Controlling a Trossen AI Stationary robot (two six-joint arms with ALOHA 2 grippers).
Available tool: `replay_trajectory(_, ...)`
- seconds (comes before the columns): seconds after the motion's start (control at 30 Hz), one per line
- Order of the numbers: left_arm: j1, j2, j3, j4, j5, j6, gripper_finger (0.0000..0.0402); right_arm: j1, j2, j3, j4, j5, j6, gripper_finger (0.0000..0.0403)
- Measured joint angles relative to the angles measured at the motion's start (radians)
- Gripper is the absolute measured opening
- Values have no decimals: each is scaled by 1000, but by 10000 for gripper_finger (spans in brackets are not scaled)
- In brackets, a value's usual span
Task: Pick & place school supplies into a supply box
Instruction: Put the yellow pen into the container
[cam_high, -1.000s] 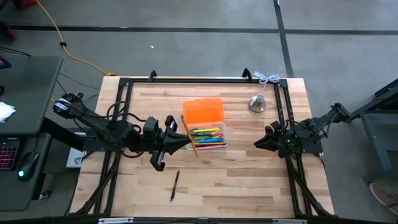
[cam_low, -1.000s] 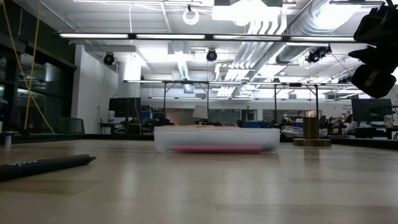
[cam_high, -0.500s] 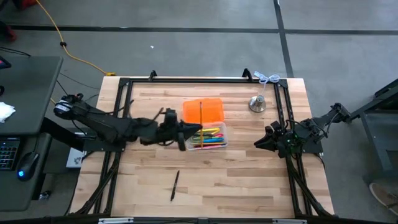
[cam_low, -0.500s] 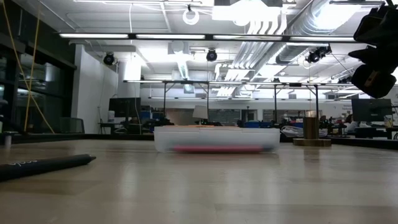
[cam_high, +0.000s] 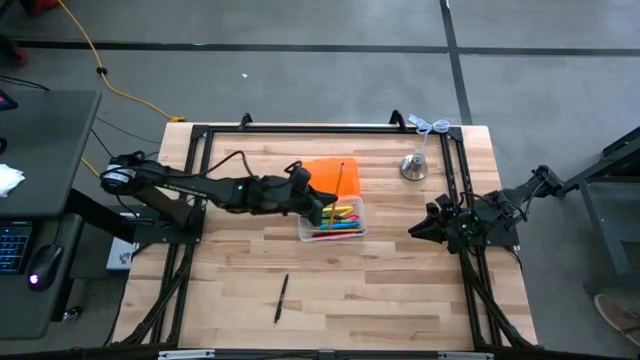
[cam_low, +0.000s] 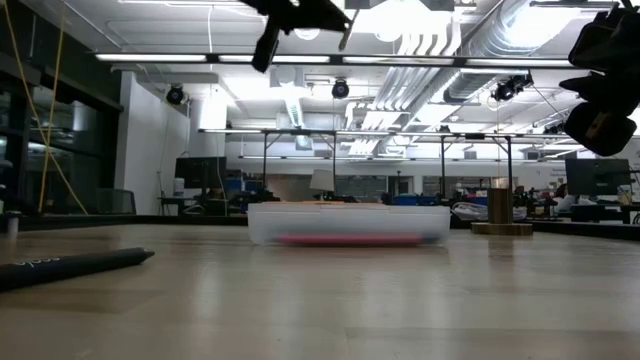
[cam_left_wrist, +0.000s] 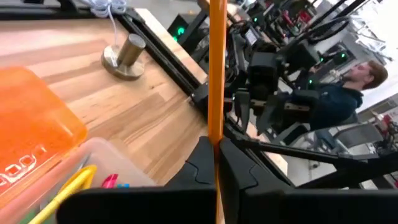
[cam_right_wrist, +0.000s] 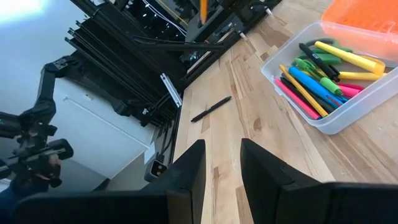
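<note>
The supply box (cam_high: 333, 222) is clear, with its orange lid (cam_high: 322, 174) laid open toward the far edge, and it holds several coloured pens and markers (cam_right_wrist: 318, 73). My left gripper (cam_high: 325, 205) hangs over the box's left end, shut on an orange pencil (cam_left_wrist: 216, 68). A black pen (cam_high: 282, 298) lies flat on the table nearer the front. At the table's right edge my right gripper (cam_right_wrist: 221, 165) waits open, touching nothing. My left gripper pinches the orange pencil between its two fingertips (cam_left_wrist: 205, 167) near the pencil's middle. The fingers reach in from the table's left, about level. The pencil slants up toward the far edge, clear of box and table.
A metal post on a round base stands at the far right of the table. A black frame rail (cam_high: 320, 128) borders the tabletop. Bare wood lies between the box and the front edge, apart from the black pen.
My left gripper has swung toward the table's right and far side, from beside the box to over its left end, and has come down and rolled. The orange pencil, slanted across the gripper before, now slants up toward the far edge. The gripper stays shut on it.
</note>
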Motion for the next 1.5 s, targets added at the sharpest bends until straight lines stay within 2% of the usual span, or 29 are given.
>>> replay_trajectory(0.1,26,19,4,-7,41,1,28,0,0,0,2,0,0,78)
replay_trajectory(0.23,47,47,67,-111,83,25,28,0,0,0,4,0,0,78)
replay_trajectory(0.53,71,148,338,-551,85,85,28,0,0,0,4,-3,0,78)
replay_trajectory(0.7,72,216,462,-709,85,121,28,0,0,0,3,-7,0,78)
replay_trajectory(1.03,72,343,619,-827,116,217,28,0,0,0,3,-40,-8,78)
replay_trajectory(1.2,72,399,650,-923,152,243,28,0,1,0,3,-50,-11,78)
replay_trajectory(1.5,72,443,651,-946,182,388,28,0,1,0,9,7,-32,78)
